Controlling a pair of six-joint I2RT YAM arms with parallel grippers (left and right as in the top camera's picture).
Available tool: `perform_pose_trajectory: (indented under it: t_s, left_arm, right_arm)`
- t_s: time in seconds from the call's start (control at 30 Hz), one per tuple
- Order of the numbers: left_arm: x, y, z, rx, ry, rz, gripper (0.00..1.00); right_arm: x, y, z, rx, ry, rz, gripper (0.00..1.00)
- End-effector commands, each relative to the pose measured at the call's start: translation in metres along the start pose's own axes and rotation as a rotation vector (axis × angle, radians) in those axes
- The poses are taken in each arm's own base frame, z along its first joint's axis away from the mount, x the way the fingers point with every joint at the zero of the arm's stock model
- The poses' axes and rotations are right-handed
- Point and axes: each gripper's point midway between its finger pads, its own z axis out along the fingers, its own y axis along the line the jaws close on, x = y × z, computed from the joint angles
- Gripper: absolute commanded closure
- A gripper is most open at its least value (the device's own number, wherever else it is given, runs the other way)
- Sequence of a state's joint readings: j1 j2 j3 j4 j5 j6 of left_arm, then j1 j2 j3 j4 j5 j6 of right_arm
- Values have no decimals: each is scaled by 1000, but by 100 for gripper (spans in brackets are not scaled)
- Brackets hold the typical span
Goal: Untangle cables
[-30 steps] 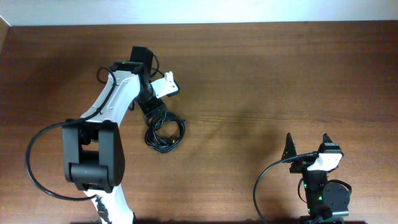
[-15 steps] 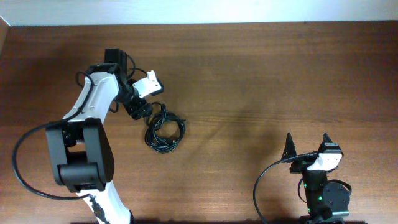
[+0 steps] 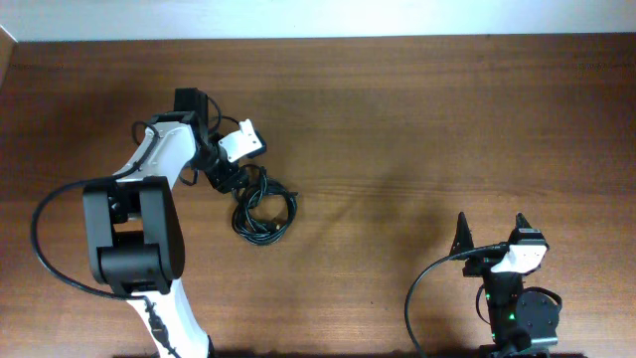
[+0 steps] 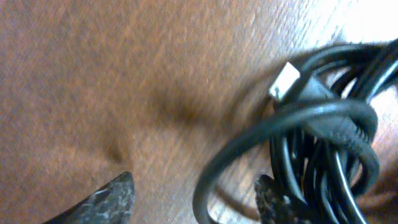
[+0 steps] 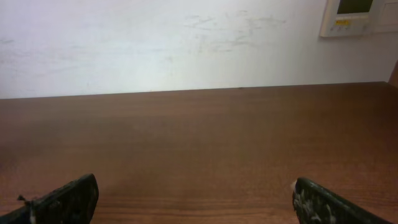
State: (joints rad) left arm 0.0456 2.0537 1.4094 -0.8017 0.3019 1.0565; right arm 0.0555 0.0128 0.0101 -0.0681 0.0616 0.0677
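Since a second ago my left arm has swung away to the left and then come partway back, so my left claw [image 3: 235, 180] now sits a little further left than it did, at the upper-left edge of the cables [image 3: 263, 212]. The bundle itself lies where it lay.

From overhead, the cables are one bunched coil of black loops on the brown surface [image 3: 417, 119], left of centre. My right claw [image 3: 491, 234] is well apart from them near the lower right edge, its two fingers spread wide with nothing between them.

Through my left wrist camera, which is blurred, my two fingertips [image 4: 112, 198] stand apart at the bottom of the view. One loop of cable curves up through the gap between them, and the right-hand tip is just beside the thick of the bundle. That claw is partly open and pinches nothing that I can see. A small pale plug end [image 4: 285, 81] sticks out on top of the loops.

Through my right wrist camera, both tips show at the lower corners, far apart, with only bare surface between them. Beyond it stands a white wall [image 5: 155, 43] with a small panel [image 5: 360, 15].
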Motion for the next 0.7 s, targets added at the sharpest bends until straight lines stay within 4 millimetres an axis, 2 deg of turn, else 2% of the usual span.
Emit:
perform_pose_trajectory:
  t_s: [0.0, 0.13, 0.17, 0.23, 0.33, 0.47, 0.57, 0.67]
  left_arm:
    - [-4, -7, 5, 40, -40, 5, 48]
    - [-5, -8, 5, 45, -43, -4, 72]
    - [-8, -10, 5, 57, -63, -5, 84]
    - [-12, -13, 4, 72, -85, -6, 88]
    - [-15, -15, 4, 83, -105, -8, 100]
    - [-16, -15, 4, 87, -102, -89, 100]
    - [-16, -15, 4, 89, -101, -137, 100]
    - [-22, -20, -1, 123, -123, -209, 100]
  right_arm:
    - [2, 0, 0, -1, 3, -4, 1]
    - [2, 0, 0, -2, 2, -5, 1]
    - [2, 0, 0, -2, 2, -5, 1]
    - [2, 0, 0, -2, 2, -5, 1]
    - [2, 0, 0, -2, 1, -4, 1]
    - [-5, 9, -2, -56, -11, -4, 0]
    - [-20, 20, -5, -114, -39, -4, 15]
    - [-41, 22, -11, -123, -80, -4, 18]
